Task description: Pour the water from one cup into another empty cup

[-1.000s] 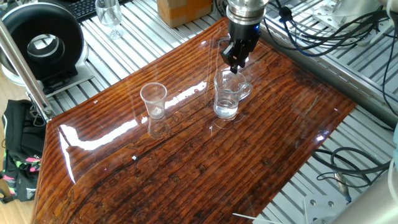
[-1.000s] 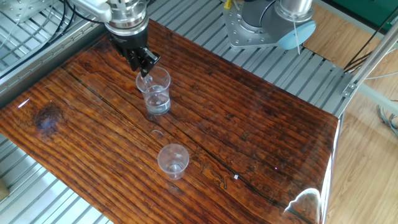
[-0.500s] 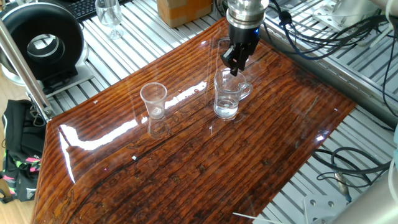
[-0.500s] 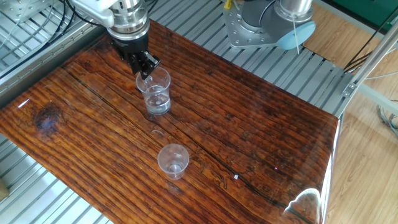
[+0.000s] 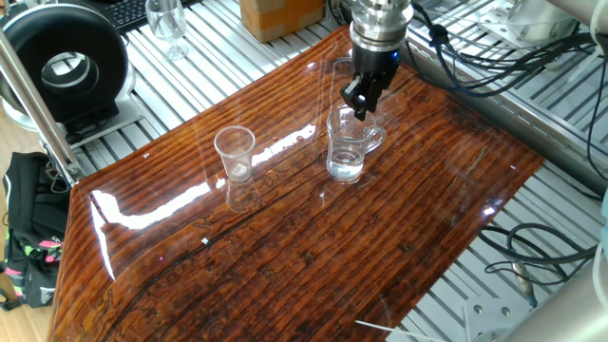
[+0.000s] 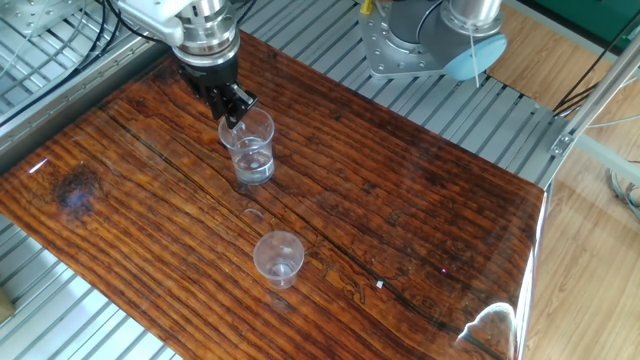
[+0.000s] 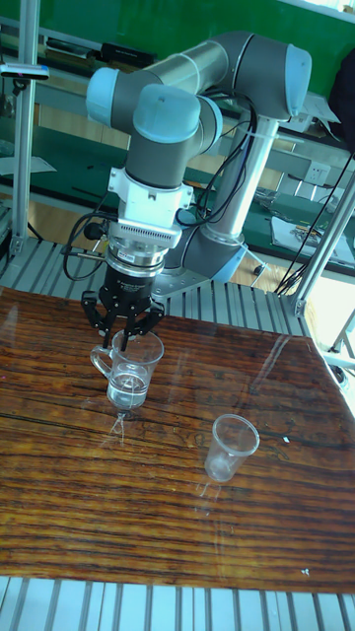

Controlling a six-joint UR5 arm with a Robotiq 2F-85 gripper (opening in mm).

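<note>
The one cup, a clear glass mug [image 5: 346, 147] [image 6: 251, 150] [image 7: 129, 372] with a side handle, stands on the wooden table with a little water [image 5: 345, 169] [image 7: 128, 391] in its bottom. My gripper [image 5: 361, 106] [image 6: 232, 113] [image 7: 126, 338] hangs straight down over the mug's rim. Its fingertips are drawn close together on the mug's wall at the far edge. The other cup, small, tapered and without a handle [image 5: 235, 152] [image 6: 278, 257] [image 7: 229, 446], stands upright and empty a short way off.
A stemmed wine glass [image 5: 168, 19] and a cardboard box [image 5: 280, 13] stand beyond the table's far edge. A black round device [image 5: 63, 63] sits at the left. The arm's base [image 6: 430, 40] is mounted past the table, with cables [image 5: 494, 57] alongside.
My gripper's body has come down slightly above the mug, its fingertips lowering at the rim. The mug and the small cup have not moved.
</note>
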